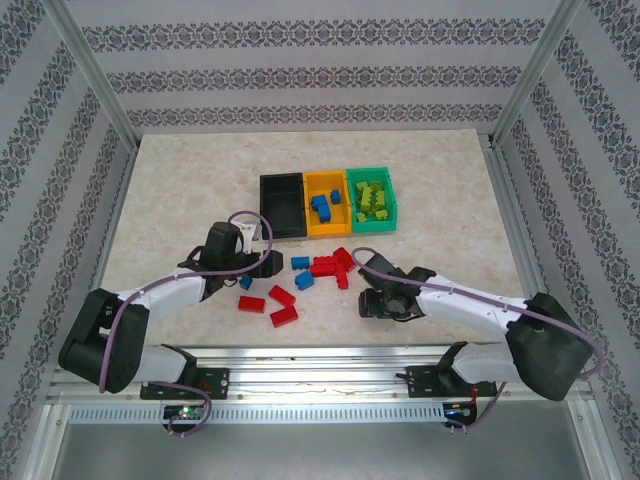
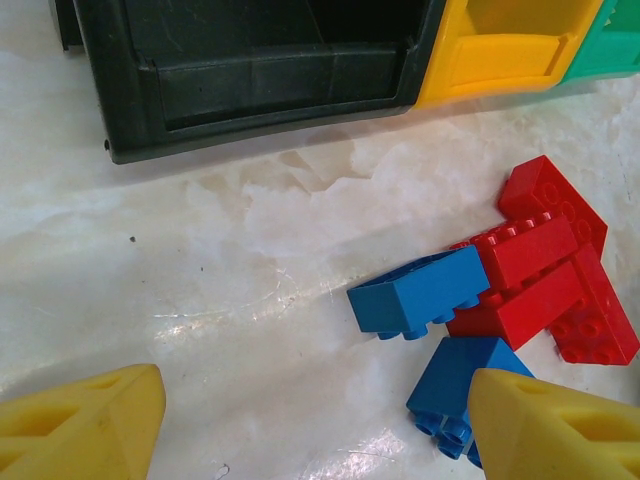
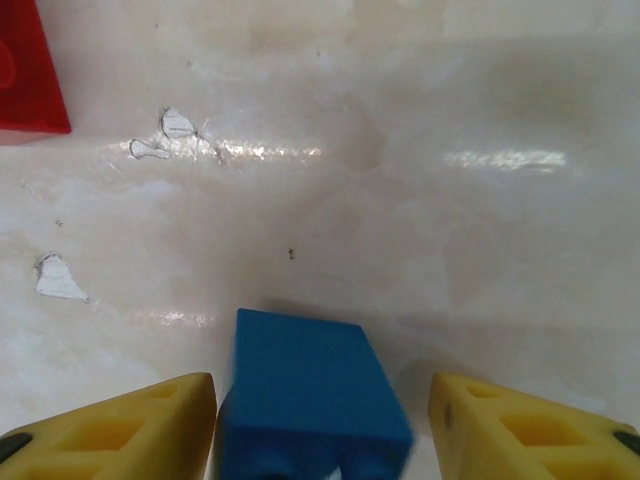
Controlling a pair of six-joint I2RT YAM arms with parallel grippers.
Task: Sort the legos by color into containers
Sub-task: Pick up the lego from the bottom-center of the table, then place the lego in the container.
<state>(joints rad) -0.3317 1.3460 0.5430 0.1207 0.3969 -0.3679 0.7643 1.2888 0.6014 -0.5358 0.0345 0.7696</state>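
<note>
The black bin (image 1: 283, 205) has no bricks in it. The orange-yellow bin (image 1: 328, 204) holds blue legos, and the green bin (image 1: 372, 198) holds yellow-green ones. Red legos (image 1: 330, 265) and blue legos (image 1: 302, 272) lie loose in front of the bins. My left gripper (image 1: 262, 262) (image 2: 315, 420) is open over bare table, with two blue bricks (image 2: 418, 292) and a red pile (image 2: 545, 265) to its right. My right gripper (image 1: 372, 302) (image 3: 320, 430) is open around a blue brick (image 3: 310, 390), which sits close to the left finger (image 3: 120, 430) with a gap on the right.
Three red bricks (image 1: 272, 305) and a blue one (image 1: 245, 282) lie near the left arm. The black bin's front wall (image 2: 260, 70) stands just ahead of the left gripper. A red brick corner (image 3: 30, 75) lies far left of the right gripper.
</note>
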